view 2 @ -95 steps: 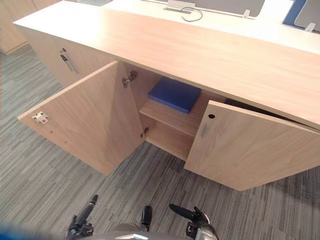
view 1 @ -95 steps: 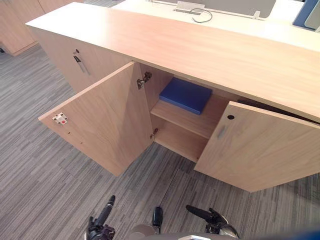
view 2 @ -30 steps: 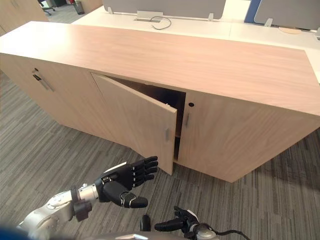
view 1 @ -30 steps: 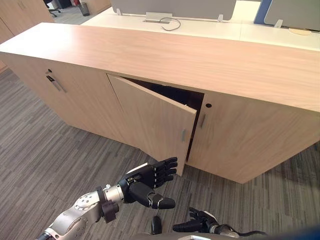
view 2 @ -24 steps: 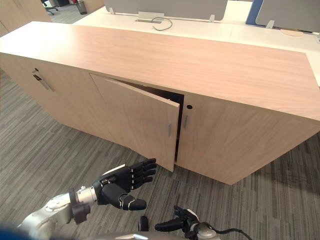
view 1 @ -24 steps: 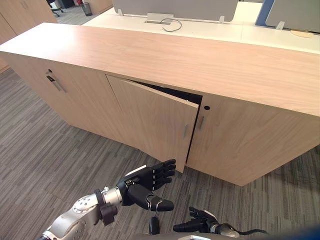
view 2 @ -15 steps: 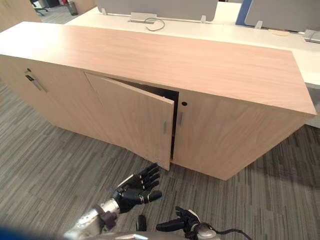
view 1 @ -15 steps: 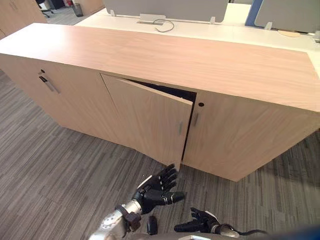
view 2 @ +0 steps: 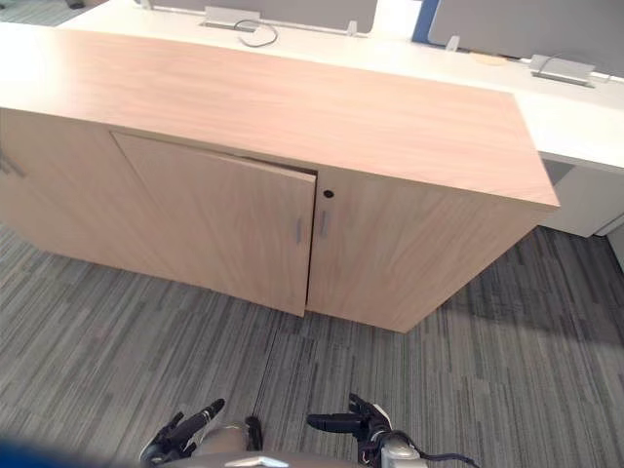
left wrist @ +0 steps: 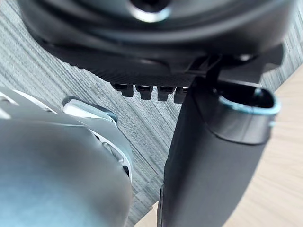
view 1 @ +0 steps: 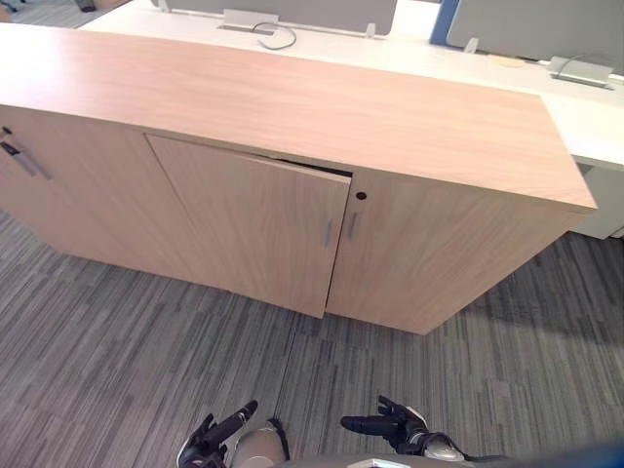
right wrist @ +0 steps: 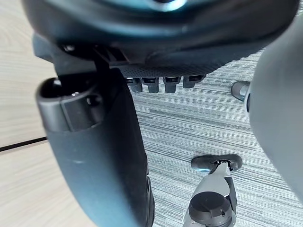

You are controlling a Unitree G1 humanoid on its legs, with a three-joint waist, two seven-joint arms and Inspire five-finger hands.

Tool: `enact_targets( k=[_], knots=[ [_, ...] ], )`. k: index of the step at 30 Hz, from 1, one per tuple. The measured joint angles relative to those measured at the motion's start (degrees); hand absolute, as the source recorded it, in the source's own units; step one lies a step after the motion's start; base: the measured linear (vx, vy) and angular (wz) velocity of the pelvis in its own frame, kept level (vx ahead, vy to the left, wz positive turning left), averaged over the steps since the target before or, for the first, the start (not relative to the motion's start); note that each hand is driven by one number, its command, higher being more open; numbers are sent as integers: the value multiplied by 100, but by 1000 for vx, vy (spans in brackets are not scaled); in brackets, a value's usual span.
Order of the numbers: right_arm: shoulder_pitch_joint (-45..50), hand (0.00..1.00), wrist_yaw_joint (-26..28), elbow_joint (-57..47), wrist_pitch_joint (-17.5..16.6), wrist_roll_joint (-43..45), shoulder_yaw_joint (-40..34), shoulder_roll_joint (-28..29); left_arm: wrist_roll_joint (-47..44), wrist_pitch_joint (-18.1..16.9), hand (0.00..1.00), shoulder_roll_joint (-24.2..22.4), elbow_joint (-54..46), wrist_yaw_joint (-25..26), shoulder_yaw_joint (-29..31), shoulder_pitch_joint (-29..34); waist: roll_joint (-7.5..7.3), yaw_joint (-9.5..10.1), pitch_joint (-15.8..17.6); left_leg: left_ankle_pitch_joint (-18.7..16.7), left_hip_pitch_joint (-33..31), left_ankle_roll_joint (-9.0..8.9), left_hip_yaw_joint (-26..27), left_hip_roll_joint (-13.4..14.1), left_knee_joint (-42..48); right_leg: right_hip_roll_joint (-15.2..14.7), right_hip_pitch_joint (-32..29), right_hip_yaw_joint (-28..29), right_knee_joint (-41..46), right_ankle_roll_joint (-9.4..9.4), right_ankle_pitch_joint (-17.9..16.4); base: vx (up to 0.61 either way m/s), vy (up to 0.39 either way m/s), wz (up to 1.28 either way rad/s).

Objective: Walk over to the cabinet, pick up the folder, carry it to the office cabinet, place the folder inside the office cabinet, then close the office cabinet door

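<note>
The office cabinet [view 1: 292, 97] is a long, low unit in light wood. Its left door [view 1: 249, 229] stands almost shut, with a thin dark gap along its top right corner. Beside it, the right door [view 1: 429, 253] is flush and has a small keyhole [view 1: 361, 196]. The doors hide the inside of the cabinet. My left hand [view 1: 222, 437] hangs low over the carpet, well back from the doors, with straight fingers and nothing in it. My right hand [view 1: 388, 426] is also low, open and empty. Their thumbs show at left hand [left wrist: 213, 156] and right hand [right wrist: 99, 151].
Grey striped carpet [view 1: 117, 331] lies between me and the cabinet. Another door with a dark handle [view 1: 19, 161] is at the far left. Behind the cabinet stands a white desk [view 1: 595, 117] with a cable and grey screens.
Both doors, wide open with a blue folder on the shelf 3.2 s ago, have swung to. My left hand has dropped back from the left door. The camera has shifted.
</note>
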Motion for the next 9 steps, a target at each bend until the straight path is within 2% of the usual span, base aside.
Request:
enact_targets(
  k=[1,2,3,4,7,9],
  knots=[
    [1,100,-17,-67,-9,-2,29,24,5,-18,100,-91,2,39,165,18,26,71,27,-9,-80,-14,-303,-49,247,27,-19,218,2,-26,29,-11,55,-112],
    [5,100,-36,-91,-14,-2,197,-28,77,-37,100,-237,2,132,194,108,194,184,-88,-220,64,-265,-1035,-185,-263,81,-211,544,43,-50,86,-15,53,-111],
    [-7,100,-37,-84,-8,-3,232,-49,111,-44,100,-268,0,137,193,133,247,217,-96,-280,122,-272,-1105,-169,-358,111,-247,618,47,-54,92,21,79,-107],
    [-13,100,-55,-82,0,-2,243,-74,137,-45,100,-357,3,161,197,146,313,205,-110,-298,286,-382,-1079,-141,-724,144,-297,762,3,-25,103,54,35,-55],
    [89,100,-53,-94,30,8,283,46,378,-129,100,-195,-33,247,-6,187,106,147,-189,154,677,-359,-866,-288,-1613,-23,-415,882,-16,-2,198,52,15,-26],
    [118,100,-57,-104,23,24,282,59,554,-161,100,-118,-154,277,-290,175,52,112,-229,469,944,-353,-836,-354,-2206,-88,-426,871,-17,8,207,14,-5,-2]
  ],
)
